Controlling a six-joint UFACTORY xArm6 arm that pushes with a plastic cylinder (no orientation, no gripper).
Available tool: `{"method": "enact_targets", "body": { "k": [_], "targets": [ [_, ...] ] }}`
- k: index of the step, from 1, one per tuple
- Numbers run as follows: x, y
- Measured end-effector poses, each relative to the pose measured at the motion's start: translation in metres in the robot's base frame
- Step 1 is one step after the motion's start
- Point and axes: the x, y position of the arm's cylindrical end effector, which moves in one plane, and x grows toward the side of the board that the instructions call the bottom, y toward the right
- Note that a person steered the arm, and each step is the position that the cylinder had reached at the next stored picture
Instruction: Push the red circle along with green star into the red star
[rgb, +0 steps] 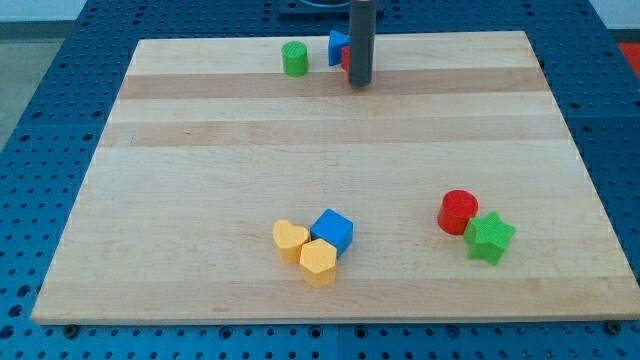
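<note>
The rod comes straight down from the view's top, upright and dark grey, and my tip (360, 84) rests on the wooden board (200, 180) near its far edge, at about twelve o'clock from the board's middle. There are no fingers to part or close here, only the plain rod end. Just behind the rod, at its eleven o'clock, a blue block (338, 46) shows, and a red block (345, 58) peeks out beside it, mostly hidden, shape unclear. A green cylinder (294, 58) stands at the tip's nine o'clock. Well apart, toward five o'clock, the red circle (459, 212) sits touching the green star (490, 237). Toward six o'clock a blue cube (332, 231), a yellow heart (290, 240) and a yellow hexagon (318, 263) huddle together. No writing can be read anywhere.
</note>
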Motion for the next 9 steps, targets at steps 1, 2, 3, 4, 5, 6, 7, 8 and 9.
{"method": "enact_targets", "body": {
  "k": [1, 2, 3, 4, 5, 6, 7, 8, 9],
  "targets": [
    [0.040, 0.027],
    [0.080, 0.054],
    [0.114, 0.078],
    [0.148, 0.108],
    [0.179, 0.141],
    [0.218, 0.163],
    [0.260, 0.171],
    [0.273, 0.163],
    [0.273, 0.141]
  ]
}}
